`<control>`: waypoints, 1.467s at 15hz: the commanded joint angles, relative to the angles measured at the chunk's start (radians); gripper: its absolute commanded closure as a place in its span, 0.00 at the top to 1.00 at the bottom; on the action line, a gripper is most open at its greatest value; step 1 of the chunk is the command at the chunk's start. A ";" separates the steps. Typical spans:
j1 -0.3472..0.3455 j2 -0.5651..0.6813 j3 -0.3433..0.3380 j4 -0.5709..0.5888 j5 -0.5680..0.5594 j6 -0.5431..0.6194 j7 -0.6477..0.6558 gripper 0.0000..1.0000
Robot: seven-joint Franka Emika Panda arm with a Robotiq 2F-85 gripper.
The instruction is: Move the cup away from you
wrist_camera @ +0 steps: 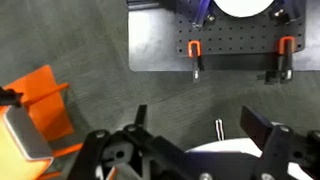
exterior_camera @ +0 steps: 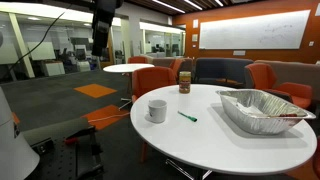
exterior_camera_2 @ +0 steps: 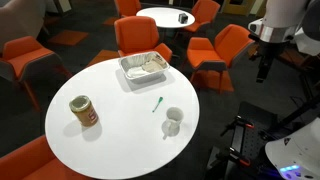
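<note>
The cup (exterior_camera: 156, 110) is a small white mug with a side handle. It stands upright near the edge of the round white table (exterior_camera: 200, 135) and shows in both exterior views (exterior_camera_2: 172, 122). My gripper (exterior_camera: 98, 40) hangs high in the air, off to the side of the table and far from the cup (exterior_camera_2: 264, 66). In the wrist view its fingers (wrist_camera: 200, 130) are spread apart with nothing between them. That view looks down at the floor and a bit of the table's edge (wrist_camera: 225, 152). The cup is out of the wrist view.
A foil tray (exterior_camera_2: 145, 67), a brown jar with a lighter lid (exterior_camera_2: 84, 111) and a green pen (exterior_camera_2: 157, 103) are on the table. Orange chairs (exterior_camera_2: 140, 35) stand around it. A black mounting plate (wrist_camera: 160, 40) lies on the floor below.
</note>
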 commanded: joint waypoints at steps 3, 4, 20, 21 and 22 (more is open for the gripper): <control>0.023 0.000 -0.020 0.002 -0.010 -0.005 0.012 1.00; 0.023 0.000 -0.020 0.002 -0.010 -0.005 0.012 1.00; 0.116 0.398 0.069 -0.008 0.179 0.513 0.224 1.00; 0.115 0.448 0.084 0.001 0.170 0.577 0.263 1.00; 0.114 0.495 0.091 0.008 0.163 0.644 0.285 1.00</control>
